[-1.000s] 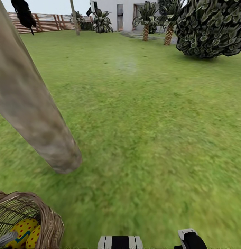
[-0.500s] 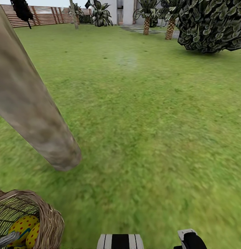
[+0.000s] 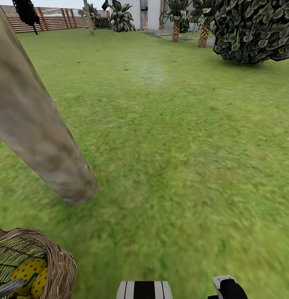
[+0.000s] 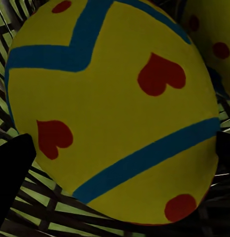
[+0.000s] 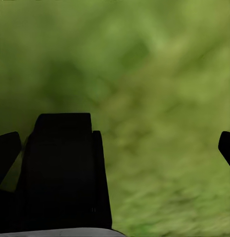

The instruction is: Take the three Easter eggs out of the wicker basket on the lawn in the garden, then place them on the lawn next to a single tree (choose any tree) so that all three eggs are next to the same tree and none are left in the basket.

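Head view, nearest edge: at 6 o'clock a black-and-white striped part of the robot's base (image 3: pixel 144 290), and at 5 o'clock a black wheel with a white cap (image 3: pixel 227 287). At 7 o'clock the wicker basket (image 3: pixel 61 261) stands on the lawn (image 3: pixel 173 166); its brown woven rim curves around two visible Easter eggs (image 3: pixel 27 270), yellow with small red dots, lying side by side and touching. A grey tip of the left arm (image 3: pixel 7 287) reaches into the basket beside them.

Left wrist view: one yellow egg (image 4: pixel 115 113) with a blue zigzag, a blue stripe and red hearts sits between the two dark fingertips (image 4: pixel 11 173) of the left end effector (image 4: pixel 119 158). The tips stand spread at either side of the egg, one at each frame edge; whether they press on the shell cannot be told. A second egg (image 4: pixel 213 34) lies just behind it, over the basket's woven floor (image 4: pixel 40 212).

Right wrist view: the right end effector (image 5: pixel 119 148) hangs released over blurred grass (image 5: pixel 159 89), its fingers wide apart with nothing between them.

Middle distance, 9 to 10 o'clock: the thick grey-brown trunk of the tree (image 3: pixel 36 124) meets the ground near the basket, apart from it.

Far field: at 1 to 2 o'clock a dark leafy bush (image 3: pixel 252 29); at 12 o'clock palm-like plants (image 3: pixel 176 20) before a white house (image 3: pixel 148 10); at 11 o'clock a brown slatted fence (image 3: pixel 57 18).
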